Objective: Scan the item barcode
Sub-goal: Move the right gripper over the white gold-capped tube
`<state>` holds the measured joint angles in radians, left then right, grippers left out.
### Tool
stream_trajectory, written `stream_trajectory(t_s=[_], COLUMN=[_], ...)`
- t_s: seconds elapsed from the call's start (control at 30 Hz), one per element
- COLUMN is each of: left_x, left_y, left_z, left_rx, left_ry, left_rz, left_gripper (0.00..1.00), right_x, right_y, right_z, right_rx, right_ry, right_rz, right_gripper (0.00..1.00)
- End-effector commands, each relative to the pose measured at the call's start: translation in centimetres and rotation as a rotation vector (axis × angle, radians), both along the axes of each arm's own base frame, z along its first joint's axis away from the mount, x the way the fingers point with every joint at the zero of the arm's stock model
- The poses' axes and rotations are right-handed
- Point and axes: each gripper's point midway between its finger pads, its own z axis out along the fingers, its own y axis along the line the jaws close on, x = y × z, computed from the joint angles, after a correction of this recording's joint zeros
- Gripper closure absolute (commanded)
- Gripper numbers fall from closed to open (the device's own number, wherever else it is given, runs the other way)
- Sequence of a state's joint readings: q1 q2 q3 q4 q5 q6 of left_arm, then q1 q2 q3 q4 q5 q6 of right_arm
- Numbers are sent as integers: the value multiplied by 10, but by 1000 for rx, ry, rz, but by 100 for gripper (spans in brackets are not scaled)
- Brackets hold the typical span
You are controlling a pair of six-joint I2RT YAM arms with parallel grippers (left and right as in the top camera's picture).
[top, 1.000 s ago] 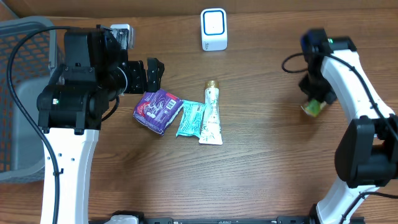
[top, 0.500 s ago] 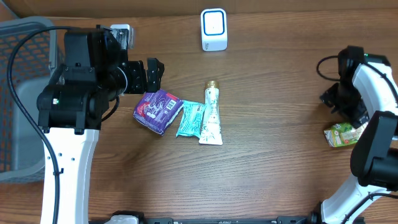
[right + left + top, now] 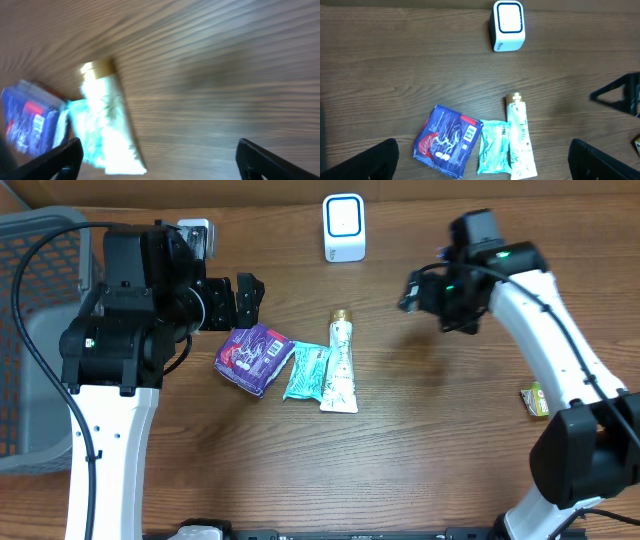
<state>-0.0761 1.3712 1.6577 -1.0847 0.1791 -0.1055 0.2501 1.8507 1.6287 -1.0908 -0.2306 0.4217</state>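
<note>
The right pincer is hanging over bare tabletop, right of the three items in the middle, with its fingers spread wide and nothing between them. The left pincer is waiting at the far left, just beyond the purple packet, also spread wide and empty. The white tube is lying flat with its gold cap pointing far. The teal packet is touching its left side, and the purple packet is lying just left of that. The scanner is standing well apart at the far edge. A small green carton is lying alone at the right edge.

Judging by its position, the right arm is probably going for the tube, the nearest item. A good pick would be descending over the tube's middle with the fingers straddling its width. The left finger would need to slip into the seam beside the teal packet without dragging it. The tube's barcode is not showing here, so it may need turning in front of the scanner's face. The purple packet's barcode is facing up.
</note>
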Motion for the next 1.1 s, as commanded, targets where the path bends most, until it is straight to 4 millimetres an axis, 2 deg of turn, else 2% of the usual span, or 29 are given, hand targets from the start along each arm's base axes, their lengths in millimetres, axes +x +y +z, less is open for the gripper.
stream_trajectory(t_s=[0.0,0.1,0.17,0.33,0.6,0.8,0.97,1.07], left_x=[2,2,2,2,2,2,2,2], left_y=[2,2,2,2,2,2,2,2], left_z=[4,4,4,4,4,4,4,4], left_rx=[-6,-6,-6,-6,-6,-6,-6,-6], left_ry=[-11,-11,-10,-11,-11,-11,-11,-11], left_rz=[18,18,18,18,18,18,18,18], left_gripper=[0,0,0,1,1,0,0,0], right_x=[-9,-18,-25,-33,-36,-30,-26,-28], right_y=[47,74,89,110,112,115,118,117], right_z=[-10,-27,-43,-73,-111,-115,-115,-123], right_rx=[28,30,24,7,-11,-3,4,-2], right_ry=[-13,-3,15,59,139,117,101,125], right_rz=[134,177,214,262,236,237,237,226], right_gripper=[5,8,19,23,31,50,53,56])
